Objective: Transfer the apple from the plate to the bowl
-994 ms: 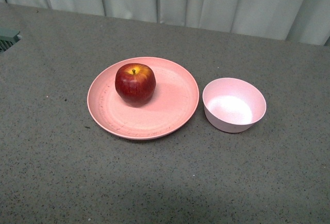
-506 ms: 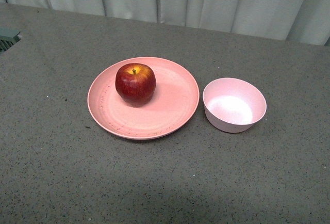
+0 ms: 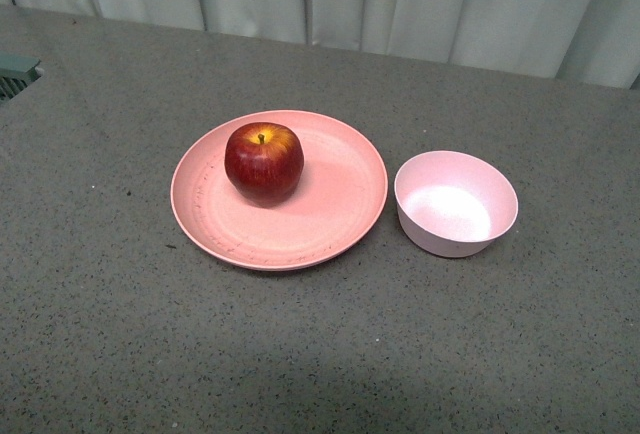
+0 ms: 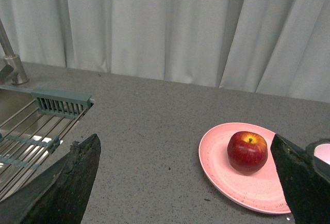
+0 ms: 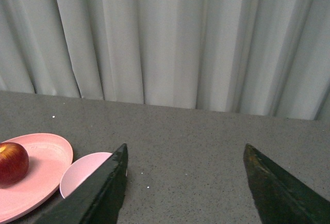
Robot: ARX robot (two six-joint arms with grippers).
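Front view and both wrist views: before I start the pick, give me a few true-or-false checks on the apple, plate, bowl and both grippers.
1. The apple sits on the plate, stem up. True.
2. The bowl already holds the apple. False: the bowl is empty and the apple is on the plate.
3. In the front view the bowl stands to the right of the plate. True.
4. The left gripper is shut on the apple. False: its jaws are wide apart with nothing between them, and it is well short of the apple.
5. The right gripper is open and holds nothing. True.
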